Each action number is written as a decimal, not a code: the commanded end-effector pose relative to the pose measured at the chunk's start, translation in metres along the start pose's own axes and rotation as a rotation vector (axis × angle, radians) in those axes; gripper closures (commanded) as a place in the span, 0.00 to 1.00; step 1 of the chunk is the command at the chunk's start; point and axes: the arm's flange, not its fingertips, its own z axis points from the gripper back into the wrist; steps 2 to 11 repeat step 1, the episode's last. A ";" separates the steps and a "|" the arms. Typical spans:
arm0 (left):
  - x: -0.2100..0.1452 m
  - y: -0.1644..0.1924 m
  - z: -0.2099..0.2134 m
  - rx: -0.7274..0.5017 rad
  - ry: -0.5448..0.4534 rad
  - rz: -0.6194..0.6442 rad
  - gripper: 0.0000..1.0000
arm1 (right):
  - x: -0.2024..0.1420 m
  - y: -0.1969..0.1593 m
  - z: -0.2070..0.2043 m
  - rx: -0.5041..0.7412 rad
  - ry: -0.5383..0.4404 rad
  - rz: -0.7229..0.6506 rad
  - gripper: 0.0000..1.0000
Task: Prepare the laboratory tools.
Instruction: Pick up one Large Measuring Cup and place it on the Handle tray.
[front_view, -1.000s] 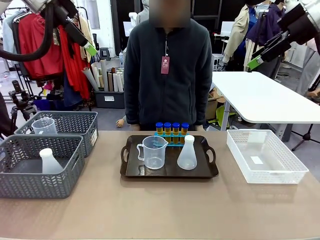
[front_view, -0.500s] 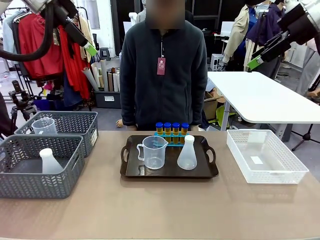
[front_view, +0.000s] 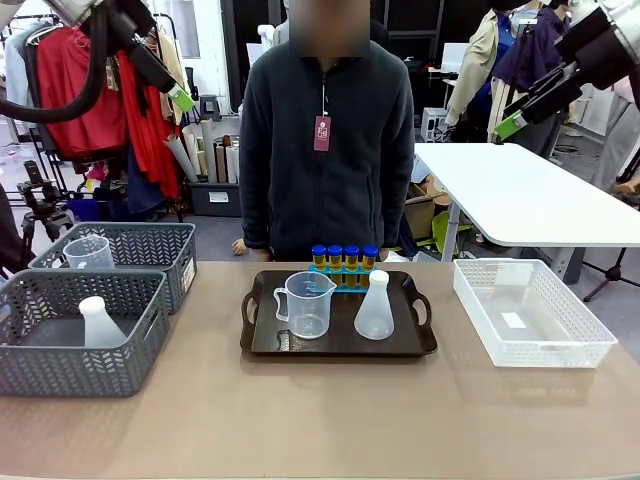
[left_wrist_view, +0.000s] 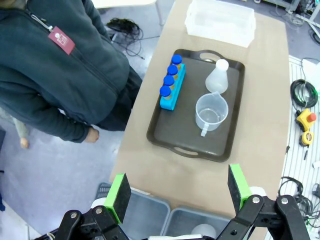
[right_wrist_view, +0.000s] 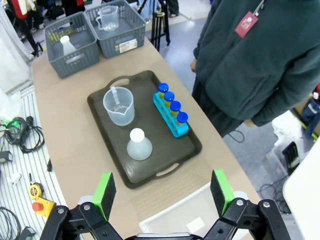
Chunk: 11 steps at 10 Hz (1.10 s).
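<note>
flask: translucent white conical flask (front_view: 374, 309) is standing upright on the dark brown tray (front_view: 415, 341), right half, just beside the jug. Looks empty, so we're judging it light, thin-walled plastic, smooth and a bit slippery. Wide base, narrow neck: we're planning to pinch at the neck under the rim.
jug: clear plastic measuring jug (front_view: 305, 304) is sitting upright on the tray's left half, handle pointing toward the robot's left. Light, walls probably flex under squeeze. We're favouring the handle or a grip across the rim, gentle force.
tubes: four amber tubes with blue caps (front_view: 344, 257) are standing in a blue rack (left_wrist_view: 171, 92) at the tray's far edge, near the person. Small, round, likely slick; we're treating them as fragile. Take one at the cap end, lift straight up out of the rack.
spares: a second flask (front_view: 99, 323) is sitting in the near grey mesh basket (front_view: 40, 375), a second jug (front_view: 89, 252) in the far one, both on the robot's left.
bin: white mesh bin (front_view: 580, 355) is sitting on the robot's right, nothing in it but a small label.
left gripper: left gripper (left_wrist_view: 177, 189) is hanging high over the table's left end, jaws spread wide, nothing between the green pads, touching nothing.
right gripper: right gripper (right_wrist_view: 163, 192) is hanging high over the right end, jaws likewise spread, gripping nothing.
person: standing at the far side, arms down, not touching the tools.
</note>
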 end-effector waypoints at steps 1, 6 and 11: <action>0.000 0.000 0.001 0.002 -0.001 0.000 0.00 | 0.001 0.000 0.001 0.004 -0.007 0.007 0.00; 0.000 0.000 0.001 0.002 -0.001 0.000 0.00 | 0.001 0.000 0.001 0.004 -0.007 0.007 0.00; 0.000 0.000 0.001 0.002 -0.001 0.000 0.00 | 0.001 0.000 0.001 0.004 -0.007 0.007 0.00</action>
